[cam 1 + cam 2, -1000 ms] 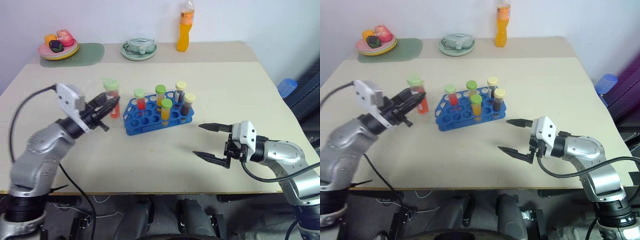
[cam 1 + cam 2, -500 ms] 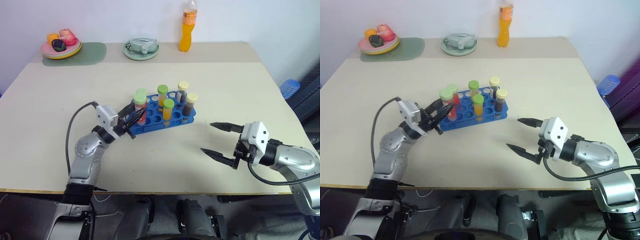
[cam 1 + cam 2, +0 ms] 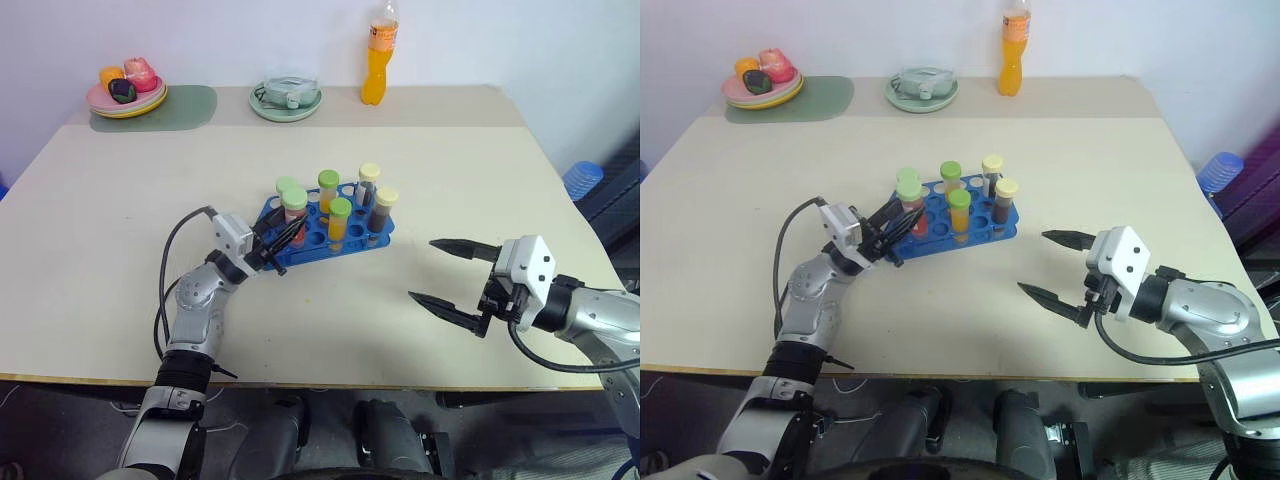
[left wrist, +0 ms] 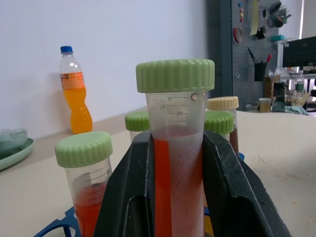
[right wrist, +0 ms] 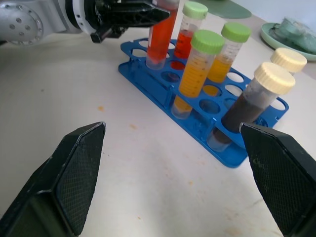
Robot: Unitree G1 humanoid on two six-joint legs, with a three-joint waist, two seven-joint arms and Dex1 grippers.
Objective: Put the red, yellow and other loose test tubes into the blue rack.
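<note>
Colours at the blue rack (image 3: 300, 250)

Red tube (image 4: 175, 163), pale green cap, between black fingers (image 4: 224, 182) of the left gripper (image 3: 283, 236); beside it orange tubes (image 5: 195, 69) green-capped, dark brown tubes (image 5: 252, 98) cream-capped.

Head pair: high, looking forward and down over the desk (image 3: 420, 150); the two eyes show the same scene, slightly offset sideways. Both take in the rack (image 3: 325, 230), mid-desk, and a bottle (image 3: 377, 55) at the far edge.

Left wrist: low, near desk level, facing along its claw (image 4: 177, 197), very close to a red tube (image 4: 175, 163); bottle behind.

Right wrist: above the desk, angled down along its claw (image 5: 185, 168) at the rack, near. It shares rack and tubes with the head pair.
</note>
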